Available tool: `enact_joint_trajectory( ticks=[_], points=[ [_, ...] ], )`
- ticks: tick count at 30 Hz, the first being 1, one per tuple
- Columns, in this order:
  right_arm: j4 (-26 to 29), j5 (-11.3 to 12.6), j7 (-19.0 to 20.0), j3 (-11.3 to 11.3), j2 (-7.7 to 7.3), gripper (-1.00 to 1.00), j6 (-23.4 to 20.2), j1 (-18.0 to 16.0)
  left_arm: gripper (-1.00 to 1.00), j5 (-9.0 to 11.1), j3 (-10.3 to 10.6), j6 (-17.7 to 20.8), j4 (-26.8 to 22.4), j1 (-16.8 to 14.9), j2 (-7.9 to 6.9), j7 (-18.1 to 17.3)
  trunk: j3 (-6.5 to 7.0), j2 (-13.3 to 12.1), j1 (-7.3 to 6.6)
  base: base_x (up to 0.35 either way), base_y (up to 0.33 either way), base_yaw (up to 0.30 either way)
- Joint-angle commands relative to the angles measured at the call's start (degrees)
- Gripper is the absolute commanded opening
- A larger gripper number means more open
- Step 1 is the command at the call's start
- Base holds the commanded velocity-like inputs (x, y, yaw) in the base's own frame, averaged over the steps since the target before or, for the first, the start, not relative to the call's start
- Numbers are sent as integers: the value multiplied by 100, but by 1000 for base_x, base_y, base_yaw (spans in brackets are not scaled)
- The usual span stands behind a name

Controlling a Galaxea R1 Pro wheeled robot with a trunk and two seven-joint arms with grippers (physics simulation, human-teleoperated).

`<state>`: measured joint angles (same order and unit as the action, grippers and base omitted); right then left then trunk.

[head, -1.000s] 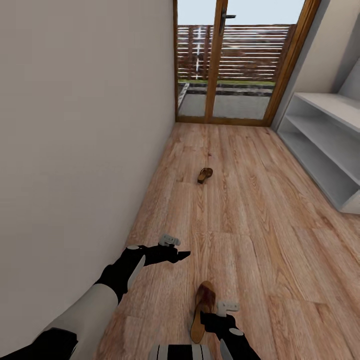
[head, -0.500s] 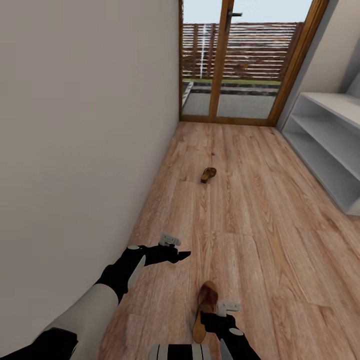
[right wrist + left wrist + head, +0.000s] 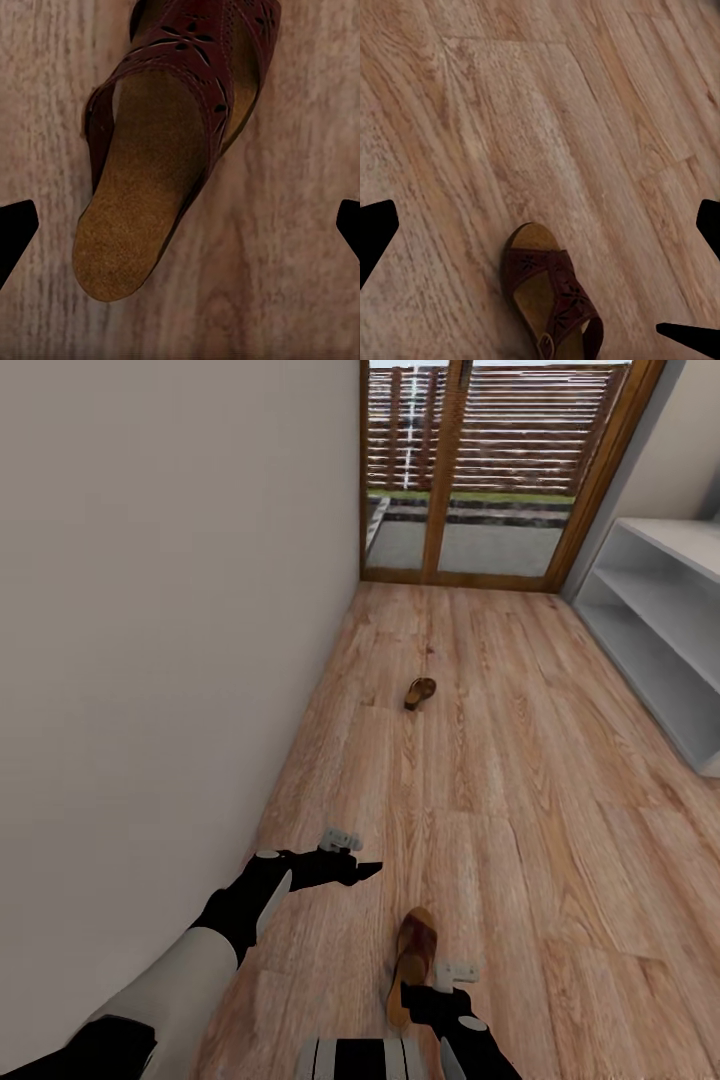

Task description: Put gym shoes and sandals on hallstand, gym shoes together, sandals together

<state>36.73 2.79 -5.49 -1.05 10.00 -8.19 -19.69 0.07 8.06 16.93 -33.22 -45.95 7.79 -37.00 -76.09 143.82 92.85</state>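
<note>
Two brown sandals lie on the corridor floor (image 3: 520,790). The near sandal (image 3: 412,958) lies just ahead of my right gripper (image 3: 440,1000), which hovers open above it. In the right wrist view this sandal (image 3: 157,150) has its tan footbed facing up between the spread fingers (image 3: 16,225). My left gripper (image 3: 362,871) hangs open above bare planks to the left, and its wrist view catches the same sandal (image 3: 551,292). The far sandal (image 3: 420,692) lies mid-corridor. The gym shoes are out of view. I cannot tell whether the white two-tier shelf unit (image 3: 660,630) on the right is the hallstand.
A plain beige wall (image 3: 150,610) runs close along the left side. A wood-framed glass door (image 3: 480,470) closes the far end of the corridor. Open wood floor stretches between the two sandals and across to the shelf unit.
The whole picture has shifted as the camera moved: the door has slid upward and the shelf unit toward the right edge. Both arms hold the same pose and both sandals lie where they were.
</note>
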Motion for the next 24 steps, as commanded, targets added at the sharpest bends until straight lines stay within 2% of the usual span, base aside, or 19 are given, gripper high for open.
enact_joint_trajectory(
  ticks=[1,15,24],
  points=[
    [16,29,-31,-11,0,100,-33,0,100,7,-5,47,-9,-1,2,-16,-36,3,1,0,0,0],
    [19,29,-31,-5,0,100,-34,0,100,6,-6,48,-3,-1,3,-22,-468,22,37,0,0,2],
    [119,37,-45,1,0,100,-48,-4,100,-13,-2,51,-9,-35,-10,17,-483,22,37,0,0,2]
  ],
)
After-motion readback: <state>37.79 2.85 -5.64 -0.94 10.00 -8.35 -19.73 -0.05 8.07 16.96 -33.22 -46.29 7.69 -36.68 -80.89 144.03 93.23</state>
